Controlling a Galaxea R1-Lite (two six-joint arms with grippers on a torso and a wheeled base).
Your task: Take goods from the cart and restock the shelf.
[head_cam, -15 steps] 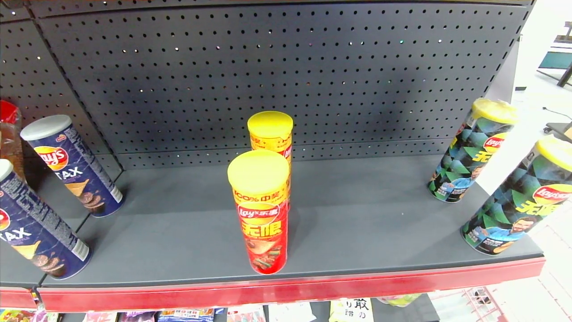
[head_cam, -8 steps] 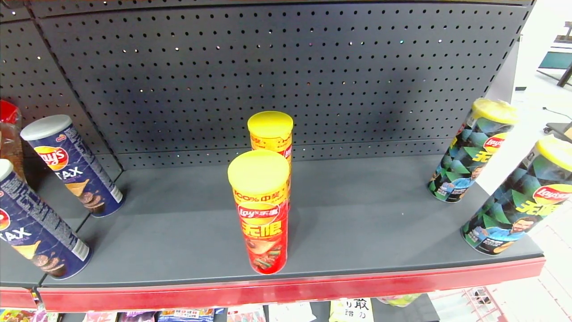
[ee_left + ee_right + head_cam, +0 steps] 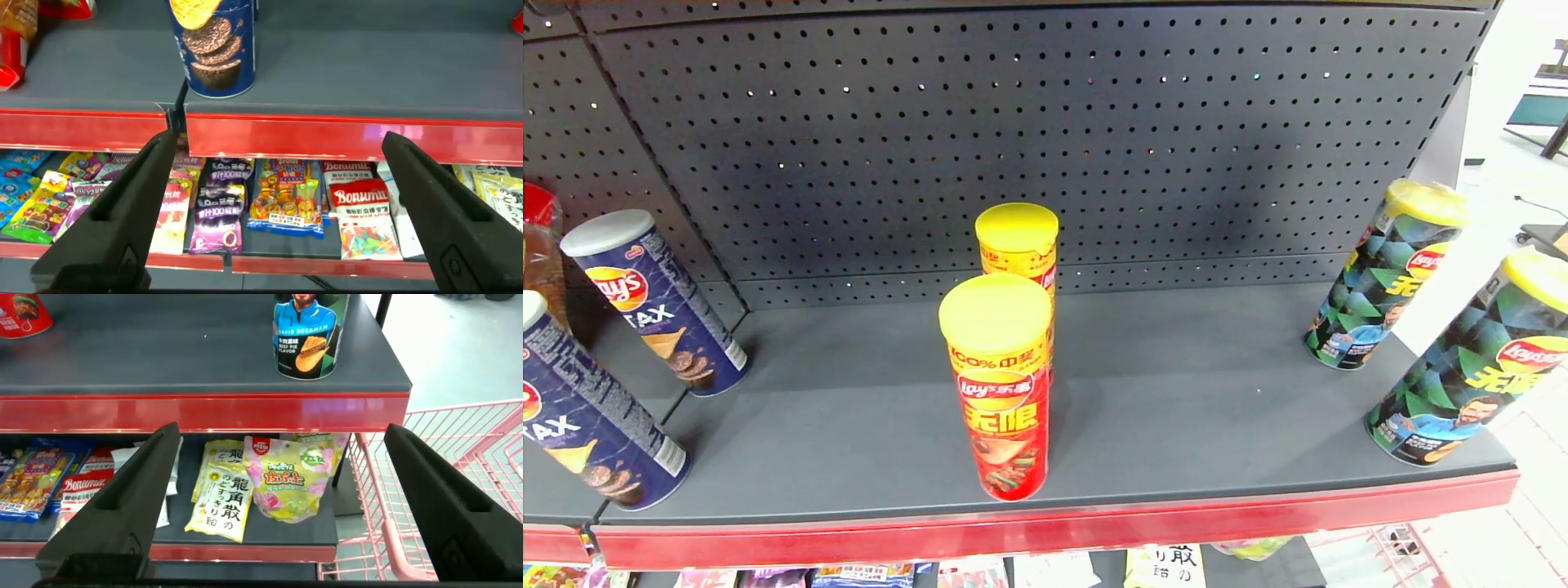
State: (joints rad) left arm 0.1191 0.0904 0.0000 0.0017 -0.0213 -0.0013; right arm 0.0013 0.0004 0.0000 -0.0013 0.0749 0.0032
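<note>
Notes left gripper [image 3: 278, 139] and right gripper [image 3: 282, 431] spread wide, holding nothing, facing the red front edge of the shelf [image 3: 849, 433] — finds two red cans [image 3: 1001, 384] upright mid-shelf, pink cart [image 3: 458, 482] beside right gripper.

The head camera looked forward and down, close on the grey shelf [image 3: 1176, 425], with its red lip [image 3: 1054, 531] along the frame's bottom. Both wrist cameras sat lower, near that lip, facing the shelf front. The left one shared the blue can [image 3: 214, 49], the right one the green can [image 3: 309, 335].
</note>
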